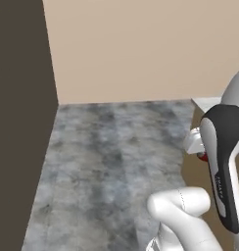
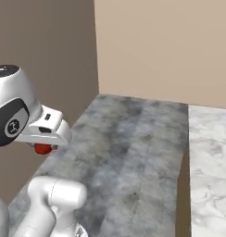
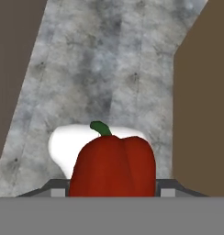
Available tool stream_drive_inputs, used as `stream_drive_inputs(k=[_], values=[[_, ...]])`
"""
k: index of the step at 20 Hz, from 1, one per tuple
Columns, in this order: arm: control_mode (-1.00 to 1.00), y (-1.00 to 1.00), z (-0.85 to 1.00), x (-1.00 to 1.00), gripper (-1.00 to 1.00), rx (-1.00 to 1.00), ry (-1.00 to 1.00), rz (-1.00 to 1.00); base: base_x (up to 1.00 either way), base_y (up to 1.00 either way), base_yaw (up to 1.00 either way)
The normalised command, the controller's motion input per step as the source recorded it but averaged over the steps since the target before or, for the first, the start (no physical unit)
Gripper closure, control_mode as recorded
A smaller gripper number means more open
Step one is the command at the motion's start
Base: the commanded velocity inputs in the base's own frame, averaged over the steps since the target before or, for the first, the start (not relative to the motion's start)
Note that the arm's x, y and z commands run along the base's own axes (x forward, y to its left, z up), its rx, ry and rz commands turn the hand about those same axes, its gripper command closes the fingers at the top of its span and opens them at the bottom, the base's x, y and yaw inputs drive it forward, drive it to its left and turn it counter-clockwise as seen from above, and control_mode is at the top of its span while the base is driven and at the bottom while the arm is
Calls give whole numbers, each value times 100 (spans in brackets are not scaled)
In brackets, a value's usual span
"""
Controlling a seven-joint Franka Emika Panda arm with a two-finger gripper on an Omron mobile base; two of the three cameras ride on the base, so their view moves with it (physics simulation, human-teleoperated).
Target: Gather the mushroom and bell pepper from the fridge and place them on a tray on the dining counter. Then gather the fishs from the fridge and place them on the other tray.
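My jaws [image 3: 112,195] clamp the bell pepper [image 3: 113,165] above bare floor [image 3: 100,69]; its rounded skin may slip out before I reach the worktop [image 2: 212,157].

One bell pepper [image 3: 113,166] with one green stem, and one marbled dining counter [image 2: 212,157].

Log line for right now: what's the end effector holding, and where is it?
end effector: shut on pepper | stem up | carried above grey floor | counter to the right | trays: not in view
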Motion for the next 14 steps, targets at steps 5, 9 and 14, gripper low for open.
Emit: stream_drive_inputs(k=[5, 9, 14], values=[[100, 0, 0, 0, 100, 0, 0, 0, 73, 60, -55], [100, 0, 0, 0, 100, 0, 0, 0, 64, 76, -58], [100, 0, 0, 0, 100, 0, 0, 0, 74, 91, -58]])
